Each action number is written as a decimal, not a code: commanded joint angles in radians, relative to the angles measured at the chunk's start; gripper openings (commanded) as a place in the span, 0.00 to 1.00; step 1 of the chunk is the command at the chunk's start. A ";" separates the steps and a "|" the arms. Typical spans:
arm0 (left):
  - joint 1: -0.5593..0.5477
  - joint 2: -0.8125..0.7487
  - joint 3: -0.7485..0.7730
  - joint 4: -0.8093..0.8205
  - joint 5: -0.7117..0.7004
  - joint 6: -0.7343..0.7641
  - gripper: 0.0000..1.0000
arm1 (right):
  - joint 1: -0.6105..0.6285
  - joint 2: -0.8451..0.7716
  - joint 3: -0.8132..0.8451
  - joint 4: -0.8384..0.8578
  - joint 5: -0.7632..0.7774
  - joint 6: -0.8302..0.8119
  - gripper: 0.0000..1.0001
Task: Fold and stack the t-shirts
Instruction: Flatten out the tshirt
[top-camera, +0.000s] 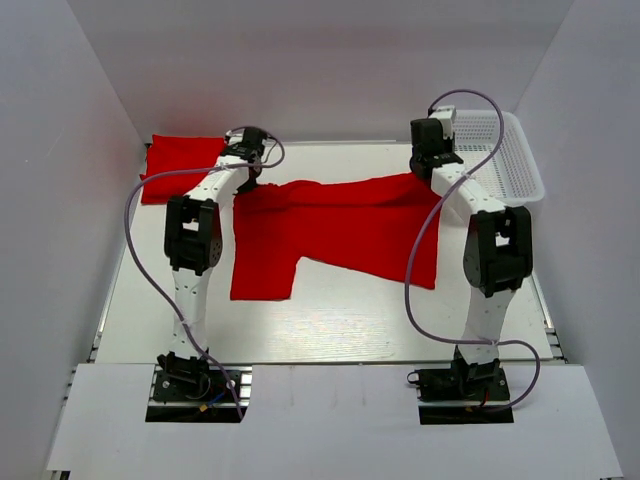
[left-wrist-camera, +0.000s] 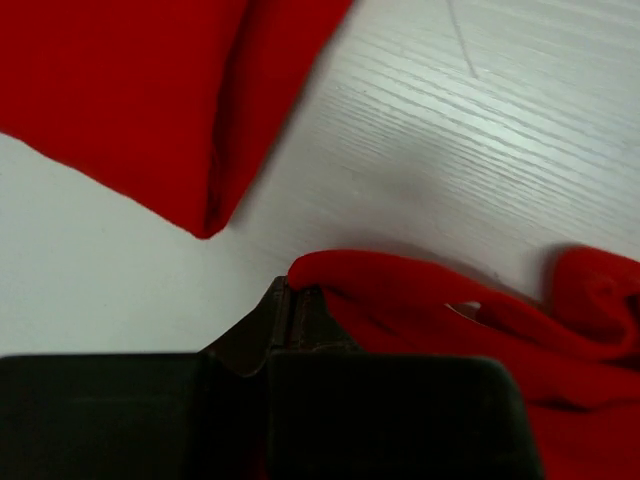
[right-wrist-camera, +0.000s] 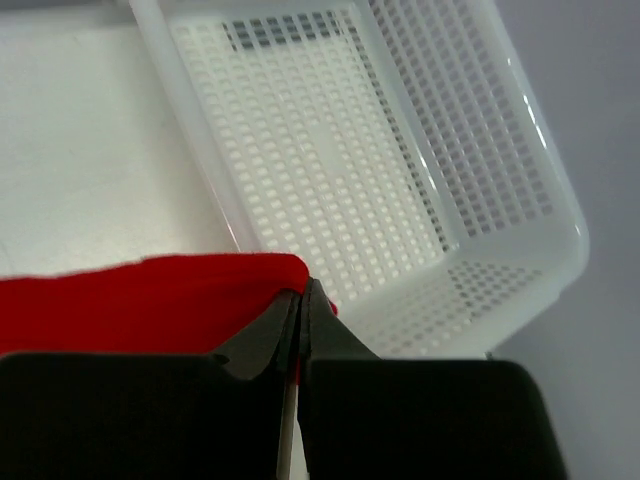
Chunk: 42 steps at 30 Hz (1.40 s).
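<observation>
One red t-shirt (top-camera: 340, 230) lies spread across the middle of the table, a sleeve hanging toward the near side. My left gripper (top-camera: 249, 184) is shut on its far left corner; in the left wrist view the gripper (left-wrist-camera: 285, 290) pinches a bunched edge of the cloth (left-wrist-camera: 450, 310). My right gripper (top-camera: 432, 174) is shut on the far right corner; in the right wrist view the gripper (right-wrist-camera: 302, 288) clamps the red hem (right-wrist-camera: 150, 300). A second t-shirt (top-camera: 180, 165), folded, lies at the far left, and shows in the left wrist view as a folded slab (left-wrist-camera: 130, 90).
A white mesh basket (top-camera: 515, 160) stands at the far right corner, just beyond my right gripper; its rim (right-wrist-camera: 520, 270) fills the right wrist view. White walls close in the table on three sides. Purple cables loop off both arms.
</observation>
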 joint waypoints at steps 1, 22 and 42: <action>0.043 -0.026 0.058 0.035 0.081 0.007 0.00 | -0.014 0.047 0.183 0.026 -0.013 0.002 0.00; 0.104 -0.103 0.121 0.142 0.479 0.236 1.00 | -0.017 0.206 0.452 -0.057 -0.064 -0.034 0.90; 0.084 -0.934 -0.874 0.041 0.473 0.005 1.00 | -0.008 -0.506 -0.388 -0.217 -0.579 0.255 0.90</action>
